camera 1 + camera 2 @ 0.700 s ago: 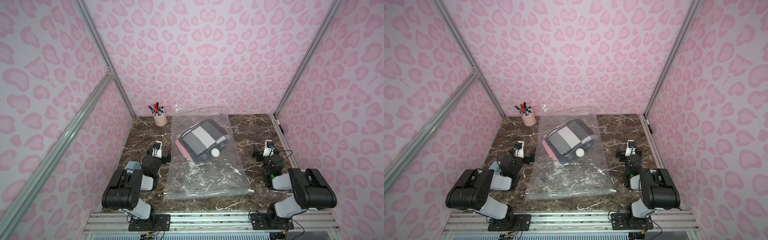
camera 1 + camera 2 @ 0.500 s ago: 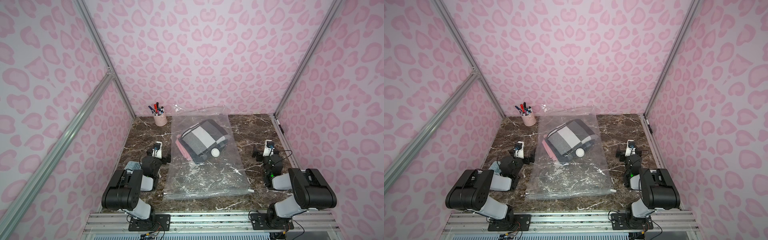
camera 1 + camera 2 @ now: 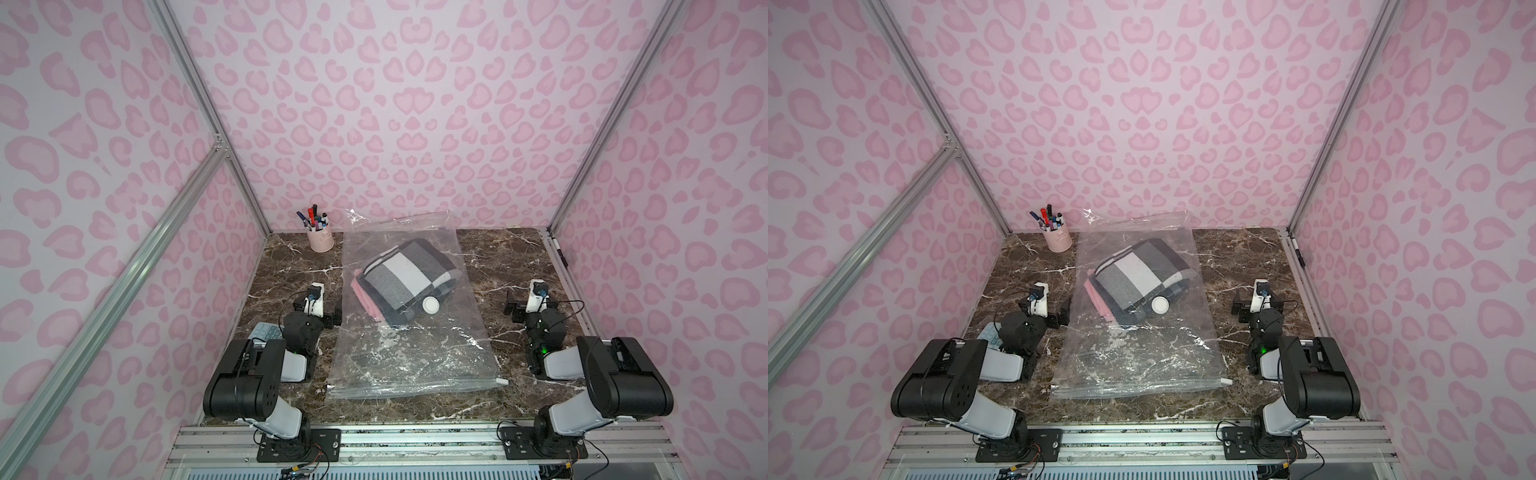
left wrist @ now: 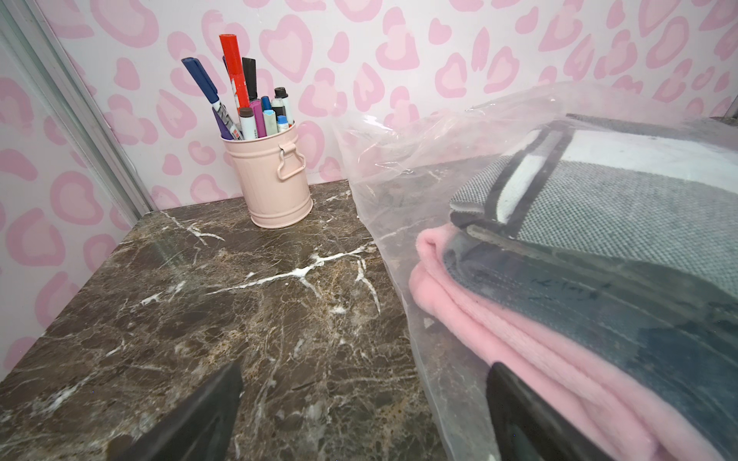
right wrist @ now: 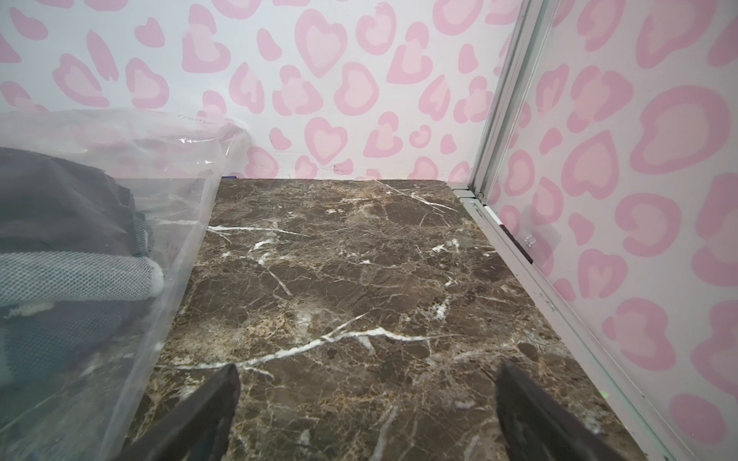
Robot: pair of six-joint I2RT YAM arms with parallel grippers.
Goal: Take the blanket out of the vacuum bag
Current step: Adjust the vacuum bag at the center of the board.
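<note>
**Parked beside the vacuum bag (image 3: pixel 409 357)**

Crouched folded at left, left gripper (image 4: pixel 364 371) spread wide, empty, just beside the bag's edge. Lay flat on the table (image 3: pixel 498 257), blanket (image 3: pixel 405 274) folded inside toward the far end. Crouched folded at right, right gripper (image 5: pixel 369 370) spread wide, empty, over bare table.

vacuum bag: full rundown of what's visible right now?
The vacuum bag is large, clear, crinkly plastic, lying flat down the middle of the marble table. Its zip-seal edge faces the robot, with a white slider clip at its right end; the far end curls up against the back wall. A round white valve cap sits over the folded blanket inside.
</note>
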